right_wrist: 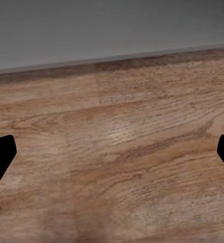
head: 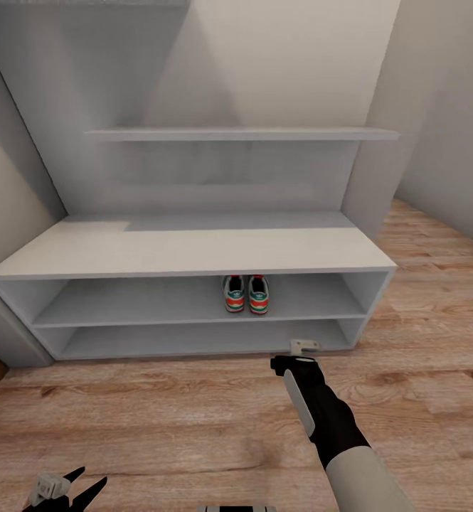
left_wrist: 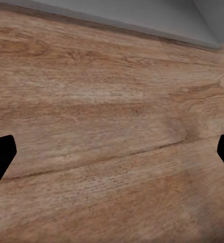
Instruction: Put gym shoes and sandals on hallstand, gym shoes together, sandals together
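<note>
Head view: two white gym shoes with green stripes (head: 246,293) side by side on the upper tier of the light-grey hallstand bench (head: 193,252). Right gripper (head: 304,348) near its base. Left gripper (head: 69,487) low, fingers wide. Wrist views: wood-plank floor (left_wrist: 112,131), right fingers (right_wrist: 0,157) wide, empty

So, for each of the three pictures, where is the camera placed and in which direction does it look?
Head view: from the robot's head, forward and down at the hallstand, the gym shoes on its middle tier; both arms show, left gripper, right gripper.
Left wrist view: on the left arm, facing the corridor floor; open jaws at the edges.
Right wrist view: on the right arm, facing floor and a grey edge; open jaws.
Shared: all show the wood planks.
</note>
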{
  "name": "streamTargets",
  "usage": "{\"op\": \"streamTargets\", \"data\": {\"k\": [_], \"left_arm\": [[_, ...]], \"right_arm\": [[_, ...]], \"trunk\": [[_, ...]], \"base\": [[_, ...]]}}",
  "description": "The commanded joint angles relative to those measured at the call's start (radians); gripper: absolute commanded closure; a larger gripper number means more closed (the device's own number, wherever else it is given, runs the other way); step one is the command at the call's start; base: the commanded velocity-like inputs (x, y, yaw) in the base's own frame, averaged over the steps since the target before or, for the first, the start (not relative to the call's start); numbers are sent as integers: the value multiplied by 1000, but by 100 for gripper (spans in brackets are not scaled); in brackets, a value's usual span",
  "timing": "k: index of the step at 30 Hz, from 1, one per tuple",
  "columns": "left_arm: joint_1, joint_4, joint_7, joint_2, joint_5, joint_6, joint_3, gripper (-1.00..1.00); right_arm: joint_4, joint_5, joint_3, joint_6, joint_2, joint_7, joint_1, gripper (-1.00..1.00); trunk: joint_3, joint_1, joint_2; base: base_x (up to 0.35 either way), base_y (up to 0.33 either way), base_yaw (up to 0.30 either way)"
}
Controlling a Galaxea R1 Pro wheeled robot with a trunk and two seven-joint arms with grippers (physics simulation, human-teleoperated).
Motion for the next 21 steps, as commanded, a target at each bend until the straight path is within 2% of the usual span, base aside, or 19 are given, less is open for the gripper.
{"op": "streamTargets", "data": {"k": [1, 21], "left_arm": [[-1, -1, -3, -1, -11, -9, 6, -100], [-1, -2, -2, 0, -12, -10, 6, -100]], "right_arm": [[-1, -11, 1, 2, 0, -9, 0, -100], [45, -14, 2, -2, 0, -4, 5, -100]], "trunk": [[-1, 0, 0], [-1, 0, 0]], "base": [[-6, 0, 0], [-1, 0, -3]]}}
